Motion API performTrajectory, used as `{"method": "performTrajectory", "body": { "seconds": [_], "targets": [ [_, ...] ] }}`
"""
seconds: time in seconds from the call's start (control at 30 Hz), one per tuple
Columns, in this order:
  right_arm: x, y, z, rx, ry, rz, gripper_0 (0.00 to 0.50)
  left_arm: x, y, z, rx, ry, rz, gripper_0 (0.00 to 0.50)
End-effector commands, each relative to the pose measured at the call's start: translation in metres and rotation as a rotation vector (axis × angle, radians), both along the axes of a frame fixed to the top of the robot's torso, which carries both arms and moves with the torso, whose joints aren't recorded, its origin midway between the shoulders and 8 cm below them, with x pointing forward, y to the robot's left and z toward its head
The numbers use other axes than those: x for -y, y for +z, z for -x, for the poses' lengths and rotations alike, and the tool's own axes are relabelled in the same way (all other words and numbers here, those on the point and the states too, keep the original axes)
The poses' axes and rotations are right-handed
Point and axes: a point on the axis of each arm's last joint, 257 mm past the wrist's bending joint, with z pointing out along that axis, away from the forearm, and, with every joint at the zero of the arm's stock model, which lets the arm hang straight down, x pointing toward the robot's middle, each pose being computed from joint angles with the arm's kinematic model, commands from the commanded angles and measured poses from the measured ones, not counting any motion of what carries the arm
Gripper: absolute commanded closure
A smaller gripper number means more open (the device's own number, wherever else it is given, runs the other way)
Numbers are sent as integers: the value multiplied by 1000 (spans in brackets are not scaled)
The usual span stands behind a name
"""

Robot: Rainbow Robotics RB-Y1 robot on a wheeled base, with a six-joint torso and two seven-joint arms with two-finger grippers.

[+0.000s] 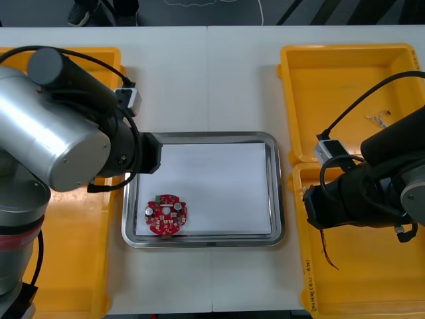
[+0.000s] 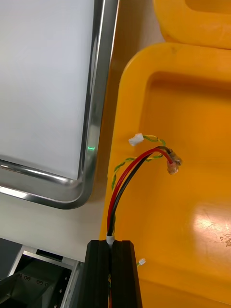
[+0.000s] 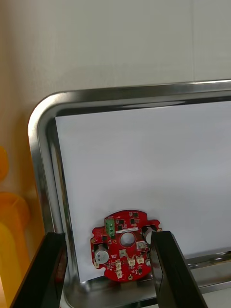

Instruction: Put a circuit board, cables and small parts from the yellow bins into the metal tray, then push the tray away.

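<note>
**Clear the rim first**

The cable (image 2: 126, 175) hangs over the near right yellow bin (image 2: 192, 231), pinched in your right end effector (image 2: 113, 244). Carry it over the rim of the metal tray (image 2: 98, 96). Release it clear of the circuit board (image 1: 167, 214), near which your open left end effector (image 3: 108, 250) hovers.

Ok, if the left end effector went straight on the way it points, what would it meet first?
Probably the white paper lying in the metal tray: it sits beyond the left end effector's open fingers. Depth is unclear.
</note>
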Motion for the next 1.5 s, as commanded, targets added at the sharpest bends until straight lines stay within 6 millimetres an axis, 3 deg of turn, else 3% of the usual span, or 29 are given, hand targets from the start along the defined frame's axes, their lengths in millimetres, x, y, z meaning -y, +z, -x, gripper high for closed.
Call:
{"method": "performTrajectory", "body": {
  "seconds": [0.03,0.37,0.87,1.1,1.5],
  "targets": [
    [-23,11,-3,41,94,6,500,-6,50,-13,112,-72,-32,0],
    [-46,13,-10,49,181,25,500,-32,72,-17,120,-47,-11,0],
    [-87,11,-42,144,473,176,500,-95,109,-32,96,42,14,0],
    [-104,5,-50,193,616,254,500,-129,108,-38,53,111,15,0],
    [-158,-12,-50,279,782,272,500,-199,104,-39,-54,218,-15,0]
  ]
}}
